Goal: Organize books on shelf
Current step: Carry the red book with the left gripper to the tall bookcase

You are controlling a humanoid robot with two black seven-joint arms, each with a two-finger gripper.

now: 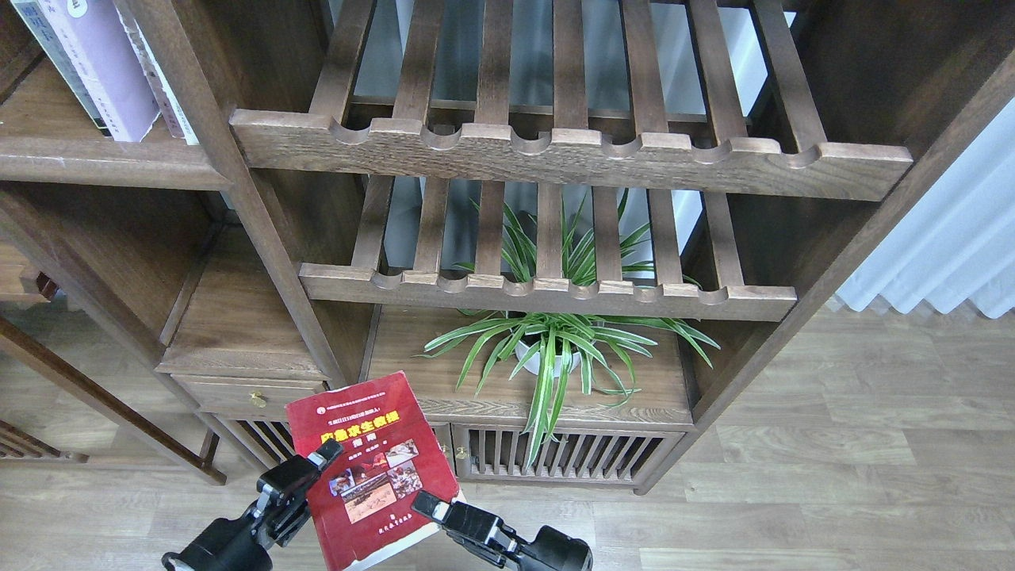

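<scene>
The red book [371,468] sits low in front of the cabinet, cover facing up, with a yellow title in Chinese characters too small to read and small photos below; the left gripper [321,458] touches its left edge and the right gripper [424,502] its lower right, though how tightly either grips I cannot tell; pale lavender books [107,67] stand on the plank shelf [103,162] at upper left; a potted plant [555,349] sits under the slatted racks [571,155].

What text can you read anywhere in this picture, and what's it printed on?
No text can be read for certain.
Red book: yellow title in Chinese characters, too blurred to quote; small white lines above and below it, too small.
Lavender book on the shelf: spine print too small.
Nothing else carries text.
</scene>
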